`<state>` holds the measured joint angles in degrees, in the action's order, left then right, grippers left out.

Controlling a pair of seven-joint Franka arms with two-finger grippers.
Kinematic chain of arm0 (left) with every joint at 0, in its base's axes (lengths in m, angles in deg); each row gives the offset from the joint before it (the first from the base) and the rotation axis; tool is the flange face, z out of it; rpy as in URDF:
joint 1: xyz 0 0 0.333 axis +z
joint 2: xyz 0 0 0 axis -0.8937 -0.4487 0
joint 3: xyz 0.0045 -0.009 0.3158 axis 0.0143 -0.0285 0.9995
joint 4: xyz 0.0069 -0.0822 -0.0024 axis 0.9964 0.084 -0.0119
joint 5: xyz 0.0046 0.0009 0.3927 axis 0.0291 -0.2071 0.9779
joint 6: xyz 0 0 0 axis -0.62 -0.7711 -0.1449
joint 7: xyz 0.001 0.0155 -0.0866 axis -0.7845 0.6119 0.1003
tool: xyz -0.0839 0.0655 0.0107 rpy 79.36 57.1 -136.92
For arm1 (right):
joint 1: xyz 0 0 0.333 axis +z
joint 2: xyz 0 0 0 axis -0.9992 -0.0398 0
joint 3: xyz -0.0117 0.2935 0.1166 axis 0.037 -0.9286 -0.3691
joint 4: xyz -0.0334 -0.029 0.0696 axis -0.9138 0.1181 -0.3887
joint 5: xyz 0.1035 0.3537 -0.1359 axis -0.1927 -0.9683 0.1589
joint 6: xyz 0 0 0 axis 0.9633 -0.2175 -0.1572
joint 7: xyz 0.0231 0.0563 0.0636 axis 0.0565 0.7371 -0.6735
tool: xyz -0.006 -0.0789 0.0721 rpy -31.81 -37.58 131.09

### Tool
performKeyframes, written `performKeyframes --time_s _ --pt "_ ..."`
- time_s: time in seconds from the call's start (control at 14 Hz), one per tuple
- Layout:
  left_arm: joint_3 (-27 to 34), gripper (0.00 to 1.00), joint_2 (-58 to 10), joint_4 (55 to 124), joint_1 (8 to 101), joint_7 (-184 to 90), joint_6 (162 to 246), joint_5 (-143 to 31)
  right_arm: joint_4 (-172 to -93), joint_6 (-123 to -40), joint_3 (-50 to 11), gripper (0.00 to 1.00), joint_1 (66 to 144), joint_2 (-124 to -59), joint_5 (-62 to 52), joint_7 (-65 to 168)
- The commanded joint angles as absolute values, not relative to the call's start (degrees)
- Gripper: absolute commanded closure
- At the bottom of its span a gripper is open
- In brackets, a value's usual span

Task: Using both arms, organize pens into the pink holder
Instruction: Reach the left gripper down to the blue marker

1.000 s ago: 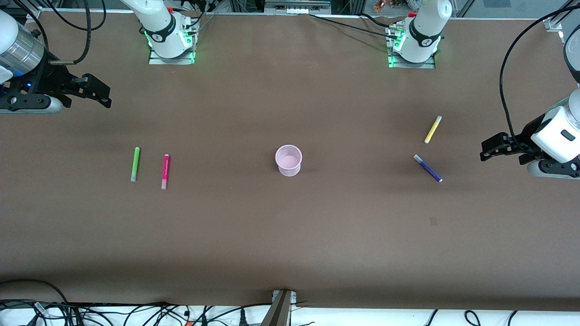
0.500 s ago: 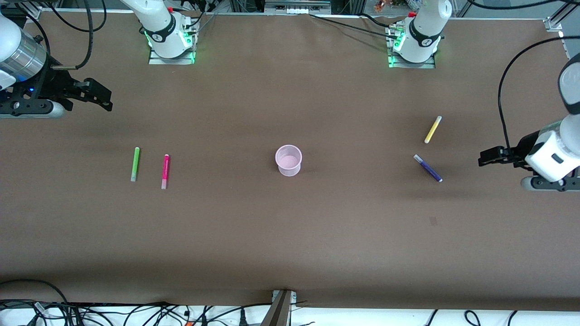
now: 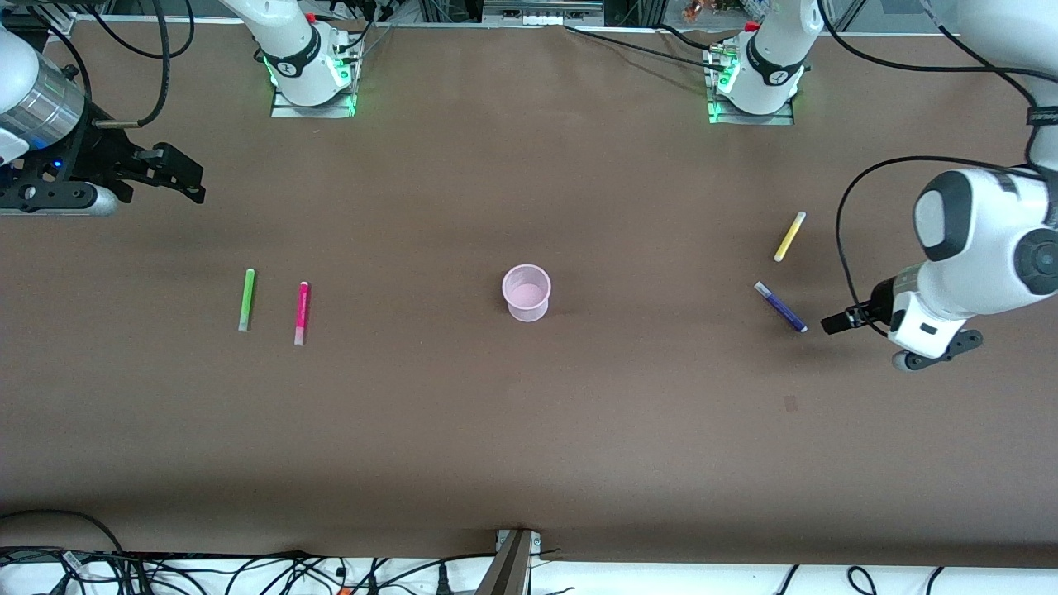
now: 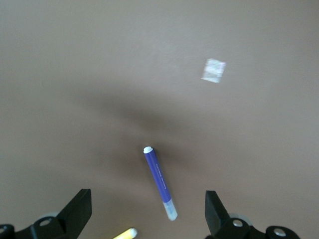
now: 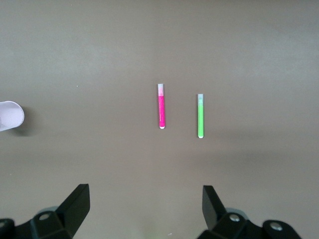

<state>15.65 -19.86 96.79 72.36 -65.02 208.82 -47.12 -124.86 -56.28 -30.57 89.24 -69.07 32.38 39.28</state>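
The pink holder (image 3: 526, 292) stands upright at the table's middle. The lime green pen (image 3: 246, 299) and the magenta pen (image 3: 301, 312) lie side by side toward the right arm's end. The yellow pen (image 3: 789, 236) and the dark purple pen (image 3: 780, 307) lie toward the left arm's end. My left gripper (image 3: 835, 324) is open and empty, just beside the purple pen's end. The left wrist view shows the purple pen (image 4: 159, 181) between the open fingers of my left gripper (image 4: 148, 211), and the yellow pen's tip (image 4: 124, 233). My right gripper (image 3: 186, 178) is open and empty, waiting over the table's edge area.
The right wrist view shows the magenta pen (image 5: 161, 106), the green pen (image 5: 200, 115) and the holder's edge (image 5: 10, 115) ahead of my right gripper (image 5: 144, 204). A small pale patch (image 4: 213, 70) marks the brown table (image 3: 529, 430). Cables (image 3: 248, 570) lie along the front edge.
The left arm has swung down and in toward the purple pen, turning its gripper over it. The right gripper shifted slightly early on, then stayed. Pens and holder have not moved.
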Motion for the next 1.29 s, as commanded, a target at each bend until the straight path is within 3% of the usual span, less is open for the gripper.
performKeyframes --time_s 0.0,0.21,0.71,1.0,1.21 --pt "15.35 0.0 -22.07 98.53 72.39 -72.01 210.71 -47.1 -123.63 -56.0 -30.7 0.0 89.04 -71.76 32.87 40.27" --pt "15.35 0.0 -23.92 100.12 72.39 -74.13 212.55 -47.09 -123.63 -55.91 -30.7 0.0 88.86 -75.62 34.1 42.19" --pt "15.44 0.0 -30.42 100.21 72.04 -75.01 220.98 -47.01 -123.63 -57.58 -30.7 0.0 89.48 -76.16 38.23 42.37" --pt "15.44 0.0 -30.69 102.22 72.04 -75.1 223.36 -46.92 -123.63 -58.46 -30.7 0.0 89.66 -76.16 38.5 42.55" --pt "15.53 0.29 -30.61 102.32 72.04 -75.1 223.37 -46.92 -123.63 -58.9 -30.87 0.0 89.92 -75.46 38.85 42.46"
